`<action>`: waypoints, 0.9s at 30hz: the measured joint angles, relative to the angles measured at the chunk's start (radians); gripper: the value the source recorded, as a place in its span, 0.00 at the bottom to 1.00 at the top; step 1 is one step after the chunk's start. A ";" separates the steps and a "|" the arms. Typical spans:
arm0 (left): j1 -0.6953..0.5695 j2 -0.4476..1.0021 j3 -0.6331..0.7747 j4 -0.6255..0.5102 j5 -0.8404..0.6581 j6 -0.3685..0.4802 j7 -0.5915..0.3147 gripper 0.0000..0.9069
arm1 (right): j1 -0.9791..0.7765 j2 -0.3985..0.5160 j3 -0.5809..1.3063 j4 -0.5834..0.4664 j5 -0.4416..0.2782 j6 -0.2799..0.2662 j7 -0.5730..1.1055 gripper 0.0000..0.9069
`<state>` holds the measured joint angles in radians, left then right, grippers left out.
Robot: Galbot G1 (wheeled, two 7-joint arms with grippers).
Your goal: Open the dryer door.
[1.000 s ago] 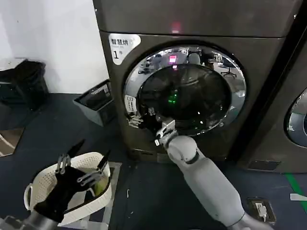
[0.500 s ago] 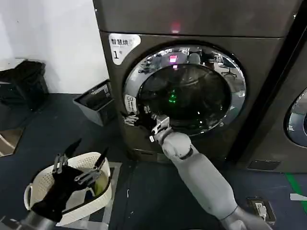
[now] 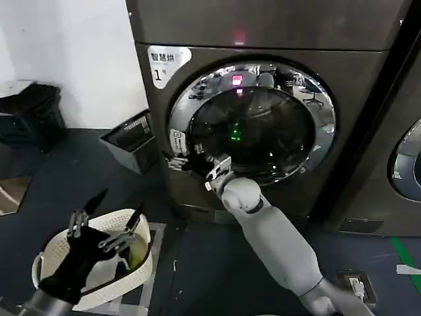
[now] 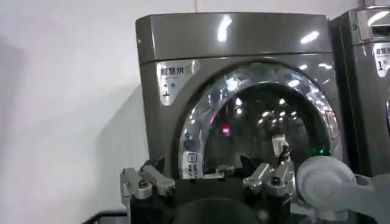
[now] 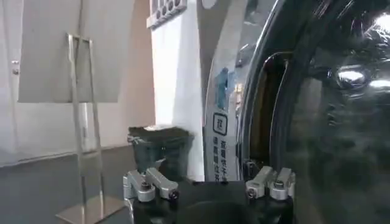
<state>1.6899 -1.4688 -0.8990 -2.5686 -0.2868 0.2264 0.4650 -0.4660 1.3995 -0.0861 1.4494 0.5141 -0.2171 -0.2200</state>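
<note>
I see one dark grey dryer (image 3: 263,125) filling the middle of my head view, smooth metal front with a white sticker marked "1" (image 3: 164,62) at its upper left. Its dryer door (image 3: 253,122) is a big round porthole, wide shiny chrome rim around dark tinted glass, and from the head camera it looks seated flush in the front panel. My right gripper (image 3: 191,164) is up against the lower-left rim of that door, fingers spread with the rim edge running between them in the wrist camera; I cannot tell whether they press on it. My left gripper (image 3: 108,220) hangs low at my left, two black fingers wide apart and holding nothing, above one white perforated plastic basket (image 3: 52,253) on the dark floor. One small grey bin (image 3: 131,141) sits beside the machine.
</note>
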 joint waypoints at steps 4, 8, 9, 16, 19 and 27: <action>-0.001 0.000 -0.002 0.001 -0.005 -0.002 0.001 1.00 | -0.003 -0.007 0.009 0.016 0.008 -0.010 -0.033 1.00; -0.007 0.002 -0.014 0.007 -0.017 -0.004 0.001 1.00 | -0.003 -0.025 0.020 0.028 0.017 -0.026 -0.115 1.00; -0.011 0.003 -0.020 0.010 -0.023 -0.002 0.001 1.00 | -0.004 -0.030 0.021 0.032 0.019 -0.026 -0.136 1.00; -0.030 0.042 -0.117 0.051 -0.122 0.000 0.061 1.00 | -0.025 -0.061 0.041 0.057 0.026 -0.027 -0.279 1.00; -0.041 0.058 -0.158 0.070 -0.143 0.003 0.058 1.00 | -0.031 -0.080 0.053 0.058 0.021 -0.026 -0.360 1.00; -0.047 0.069 -0.196 0.081 -0.155 0.005 0.048 1.00 | -0.028 -0.117 0.093 0.041 0.020 -0.032 -0.564 1.00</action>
<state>1.6427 -1.3999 -1.0951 -2.4872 -0.4417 0.2315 0.5127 -0.4941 1.2828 0.0066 1.4899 0.5339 -0.2487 -0.7840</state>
